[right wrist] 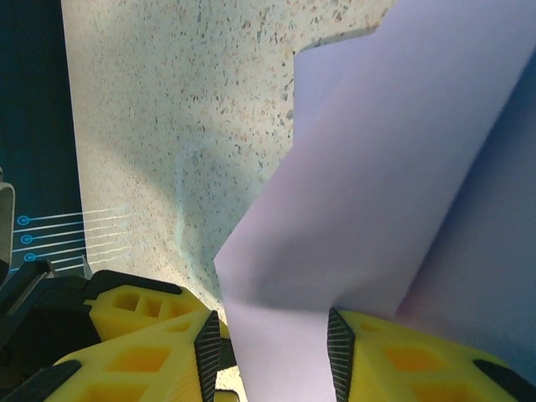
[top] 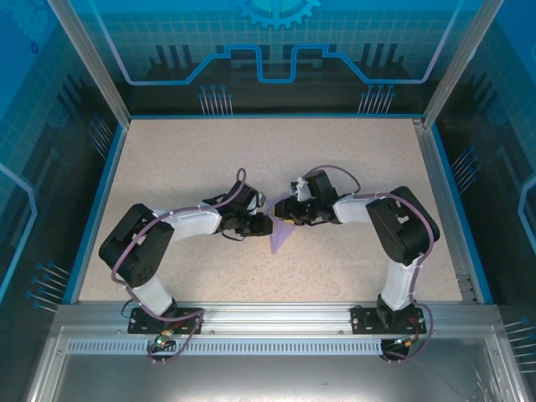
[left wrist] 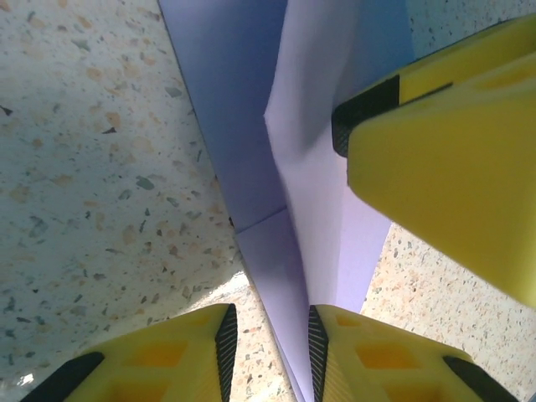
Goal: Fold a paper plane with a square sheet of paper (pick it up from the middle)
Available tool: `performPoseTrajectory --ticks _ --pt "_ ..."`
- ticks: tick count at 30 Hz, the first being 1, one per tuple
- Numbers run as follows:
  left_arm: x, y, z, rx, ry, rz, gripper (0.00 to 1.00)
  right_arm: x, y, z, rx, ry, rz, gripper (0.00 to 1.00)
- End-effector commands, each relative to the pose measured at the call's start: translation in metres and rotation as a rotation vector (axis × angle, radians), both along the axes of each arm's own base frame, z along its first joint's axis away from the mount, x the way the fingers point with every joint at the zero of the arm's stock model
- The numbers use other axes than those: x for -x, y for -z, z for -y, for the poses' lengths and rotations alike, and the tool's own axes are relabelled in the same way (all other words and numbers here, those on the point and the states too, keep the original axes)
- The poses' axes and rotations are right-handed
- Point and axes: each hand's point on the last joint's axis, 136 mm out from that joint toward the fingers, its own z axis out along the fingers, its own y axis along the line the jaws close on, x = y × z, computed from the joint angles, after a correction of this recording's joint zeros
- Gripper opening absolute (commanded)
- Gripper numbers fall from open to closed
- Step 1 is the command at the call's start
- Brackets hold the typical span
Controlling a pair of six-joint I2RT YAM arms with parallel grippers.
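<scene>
Seen from the near edge, both arms pointed to the middle of the table (top: 167,159), where the sheet of paper (top: 280,238) lay with its narrow tip toward 6 o'clock. The left gripper (left wrist: 270,339), at 9 o'clock of it, had its jaws apart, with a folded edge against 1 pad only, so not clamped. The right gripper (right wrist: 272,345), at 2 o'clock, straddled a raised flap; whether it squeezed, I could not tell. Several folds looked done; the wings and the final crease seemed left.
</scene>
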Motion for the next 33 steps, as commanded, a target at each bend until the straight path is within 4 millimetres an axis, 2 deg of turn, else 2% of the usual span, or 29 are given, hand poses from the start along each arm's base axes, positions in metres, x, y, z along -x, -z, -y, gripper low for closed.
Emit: performPoseTrajectory --ticks 1,7,10,15,19,25,33 --pt "0.001 -0.003 -0.003 0.017 0.023 0.009 0.32 0.003 0.002 -0.001 0.042 -0.006 -0.006 0.41" --pt "0.002 -0.004 0.001 0.038 0.038 0.002 0.32 0.007 -0.003 0.02 0.158 0.034 0.032 0.44" --pt "0.002 -0.007 0.001 0.047 0.038 0.005 0.32 0.005 0.001 0.025 0.193 0.043 0.031 0.46" --pt "0.004 -0.015 0.002 0.067 0.04 0.009 0.34 -0.002 0.006 0.012 0.16 0.019 0.002 0.49" --pt "0.007 -0.025 0.003 0.087 0.041 0.016 0.36 -0.008 -0.001 0.001 0.104 0.001 0.013 0.49" --pt "0.01 -0.035 -0.005 0.112 0.031 0.016 0.43 -0.002 0.002 -0.002 0.079 -0.011 -0.012 0.5" --pt "0.015 -0.038 -0.013 0.128 0.026 0.001 0.54 -0.001 -0.002 -0.015 0.044 -0.033 -0.005 0.49"
